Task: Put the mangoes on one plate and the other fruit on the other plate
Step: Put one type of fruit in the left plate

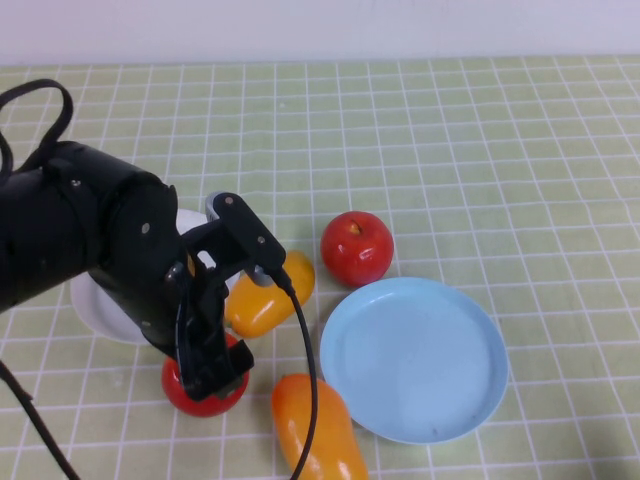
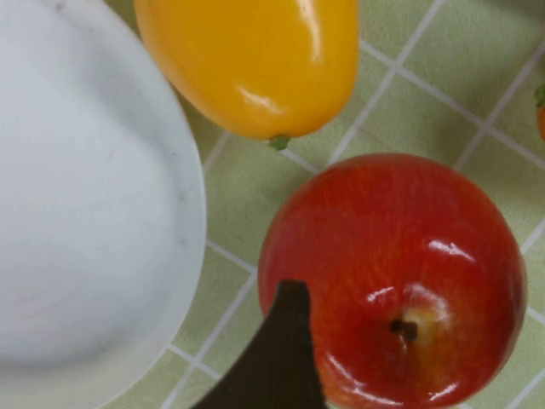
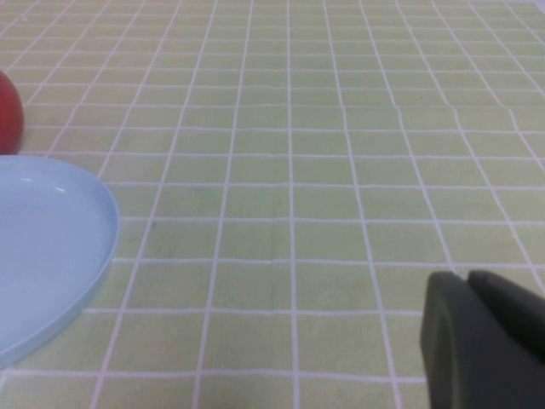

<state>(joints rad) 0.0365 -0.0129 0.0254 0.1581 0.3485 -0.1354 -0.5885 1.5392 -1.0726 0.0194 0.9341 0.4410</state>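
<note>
Fruit lies scattered around two plates on the green checked tablecloth [image 1: 480,140]. We see our left gripper [image 1: 205,375] lowered over the near red apple [image 1: 205,392], which sits on the cloth just beside the near edge of the white plate [image 1: 100,310]; the arm hides much of both. In the left wrist view one dark finger [image 2: 277,358] crosses the apple's skin, and the jaws stand wide apart with nothing clamped between them.

We find one mango [image 1: 268,295] on the cloth next to the white plate, just beyond that apple. The second mango [image 1: 315,425] lies at the near edge, close to the blue plate [image 1: 415,360], which holds nothing. The far red apple [image 1: 357,247] rests on the cloth at the blue plate's far rim.

Our right gripper [image 3: 490,341] shows only in its own wrist view, fingers pressed together and empty, well above bare cloth and well apart from the blue plate.
</note>
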